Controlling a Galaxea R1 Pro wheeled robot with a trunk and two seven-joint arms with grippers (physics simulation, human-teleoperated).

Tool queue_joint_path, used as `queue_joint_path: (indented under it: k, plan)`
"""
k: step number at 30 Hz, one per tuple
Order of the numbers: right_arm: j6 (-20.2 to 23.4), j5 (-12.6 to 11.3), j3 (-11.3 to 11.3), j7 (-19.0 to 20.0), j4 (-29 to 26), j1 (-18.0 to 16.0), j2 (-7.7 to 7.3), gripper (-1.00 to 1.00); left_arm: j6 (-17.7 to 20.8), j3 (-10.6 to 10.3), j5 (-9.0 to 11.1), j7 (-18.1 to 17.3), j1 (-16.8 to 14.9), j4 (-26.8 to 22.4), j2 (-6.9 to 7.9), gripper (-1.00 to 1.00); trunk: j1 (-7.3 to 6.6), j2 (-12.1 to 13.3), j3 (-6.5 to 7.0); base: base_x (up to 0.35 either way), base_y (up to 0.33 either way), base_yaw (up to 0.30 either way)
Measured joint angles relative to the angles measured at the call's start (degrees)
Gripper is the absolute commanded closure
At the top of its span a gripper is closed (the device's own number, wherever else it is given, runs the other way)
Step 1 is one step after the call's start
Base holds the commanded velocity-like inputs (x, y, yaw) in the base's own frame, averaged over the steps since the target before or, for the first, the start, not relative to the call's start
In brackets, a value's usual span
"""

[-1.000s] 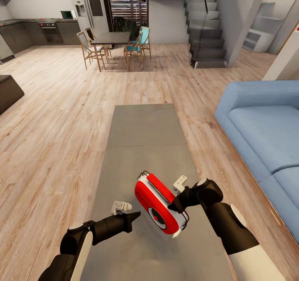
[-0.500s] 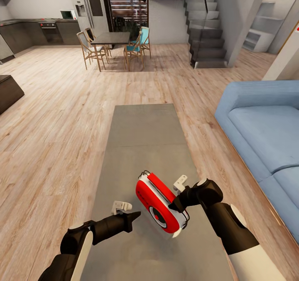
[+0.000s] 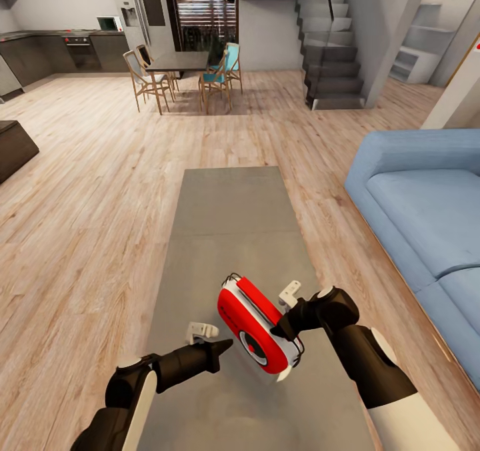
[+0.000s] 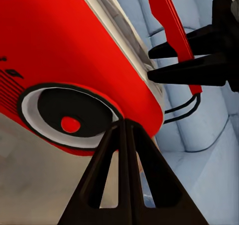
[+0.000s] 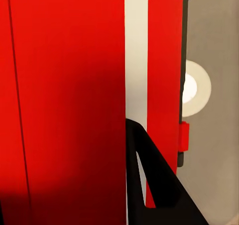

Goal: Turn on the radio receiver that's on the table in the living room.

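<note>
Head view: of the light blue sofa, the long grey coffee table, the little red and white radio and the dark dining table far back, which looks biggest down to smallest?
1. Long grey coffee table
2. Light blue sofa, cut off by the frame, so nearly tied
3. Little red and white radio, near the camera
4. Dark dining table, far off, so it only looks smallest

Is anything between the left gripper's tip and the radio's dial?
Nothing. In the left wrist view the left gripper, fingers together, points at the radio receiver with only open air between; the head view shows bare table under that gap.
</note>
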Motion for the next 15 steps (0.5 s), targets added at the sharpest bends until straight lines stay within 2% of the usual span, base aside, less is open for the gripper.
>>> queue_joint_path:
  k: [8,11,13,15]
  plan:
    - [0.09,-0.32,-0.13,0.95,-0.69,0.00,-0.16,1.00,-0.08,-0.32,-0.57,0.36,0.00,0.38,0.05,1.00,0.00,0.00,0.00,0.000,0.000,0.000]
    - [0.29,-0.63,-0.56,4.29,-1.95,0.00,-0.42,1.00,-0.11,-0.34,-0.70,0.28,0.00,0.38,0.25,1.00,0.00,0.00,0.00,0.000,0.000,0.000]
    - [0.20,-0.44,-1.29,6.94,-2.49,0.00,-1.21,1.00,-0.11,-0.34,-0.75,0.23,0.00,0.36,0.36,1.00,0.00,0.00,0.00,0.000,0.000,0.000]
    - [0.01,-0.20,-2.59,9.58,-3.01,-0.01,-2.67,1.00,-0.11,-0.34,-0.80,0.21,0.00,0.34,0.43,1.00,0.00,0.00,0.00,0.000,0.000,0.000]
